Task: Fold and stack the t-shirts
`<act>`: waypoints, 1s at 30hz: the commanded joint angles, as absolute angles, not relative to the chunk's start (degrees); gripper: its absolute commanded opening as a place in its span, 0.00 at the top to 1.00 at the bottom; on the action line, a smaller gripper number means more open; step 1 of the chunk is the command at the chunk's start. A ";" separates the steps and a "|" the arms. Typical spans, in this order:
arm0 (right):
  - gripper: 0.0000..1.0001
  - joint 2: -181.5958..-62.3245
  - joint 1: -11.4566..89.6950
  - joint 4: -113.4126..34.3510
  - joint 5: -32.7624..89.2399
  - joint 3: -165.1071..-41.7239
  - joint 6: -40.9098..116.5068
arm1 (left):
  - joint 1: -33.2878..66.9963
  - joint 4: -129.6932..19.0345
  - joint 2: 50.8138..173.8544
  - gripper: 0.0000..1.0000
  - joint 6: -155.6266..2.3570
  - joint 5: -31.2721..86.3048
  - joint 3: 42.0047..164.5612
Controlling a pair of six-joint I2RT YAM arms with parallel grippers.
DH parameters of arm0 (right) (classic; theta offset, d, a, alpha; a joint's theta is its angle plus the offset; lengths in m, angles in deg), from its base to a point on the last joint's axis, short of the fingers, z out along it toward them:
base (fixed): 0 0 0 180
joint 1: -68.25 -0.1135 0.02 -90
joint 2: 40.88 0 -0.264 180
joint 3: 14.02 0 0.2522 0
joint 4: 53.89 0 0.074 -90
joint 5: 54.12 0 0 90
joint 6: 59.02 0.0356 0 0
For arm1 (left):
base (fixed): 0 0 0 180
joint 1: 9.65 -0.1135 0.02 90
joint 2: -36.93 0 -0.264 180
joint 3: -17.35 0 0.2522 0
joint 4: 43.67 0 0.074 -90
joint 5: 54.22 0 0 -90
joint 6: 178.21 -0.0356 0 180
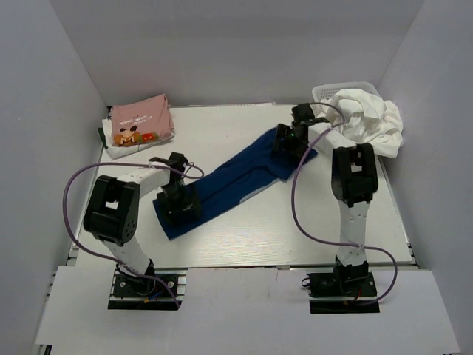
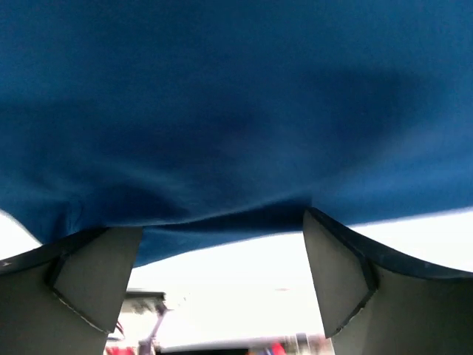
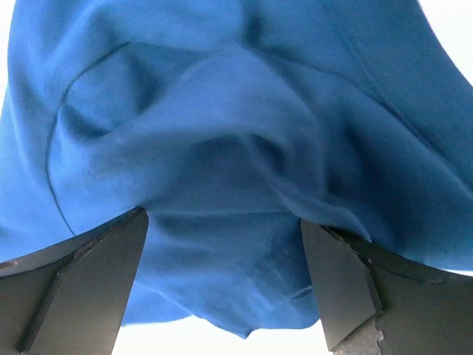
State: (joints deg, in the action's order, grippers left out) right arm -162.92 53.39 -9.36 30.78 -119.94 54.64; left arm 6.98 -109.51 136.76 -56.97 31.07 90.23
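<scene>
Top view: narrow navy blue cloth t-shirt point(image 1: 236, 177) lies diagonally mid-frame; left gripper point(image 1: 179, 205) at its lower-left end, right gripper point(image 1: 293, 139) at its upper-right end, likely for folding.
Left wrist: jaws wide, nothing pinched.
Right wrist: jaws wide, rumpled navy ungripped.

There's the navy blue t-shirt point(image 1: 236, 181), with a pale patch along its lower edge, on a white worktop point(image 1: 295, 229). The pink t-shirt point(image 1: 139, 118) carries a cartoon print in brown and red, the white t-shirts point(image 1: 373, 122) are plain, and the mesh basket point(image 1: 325, 91) is white too. Both arms point(image 1: 355, 177) are white and black, with purple cables point(image 1: 293, 194).
</scene>
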 commanded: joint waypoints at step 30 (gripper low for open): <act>0.10 -183.72 43.02 -25.99 25.52 -156.01 55.44 | 40.97 -93.27 136.16 0.00 -43.73 6.93 95.87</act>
State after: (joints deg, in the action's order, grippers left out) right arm -190.37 42.23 -31.00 24.83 -156.75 60.81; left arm 39.57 -89.27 140.50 -40.05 0.38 90.79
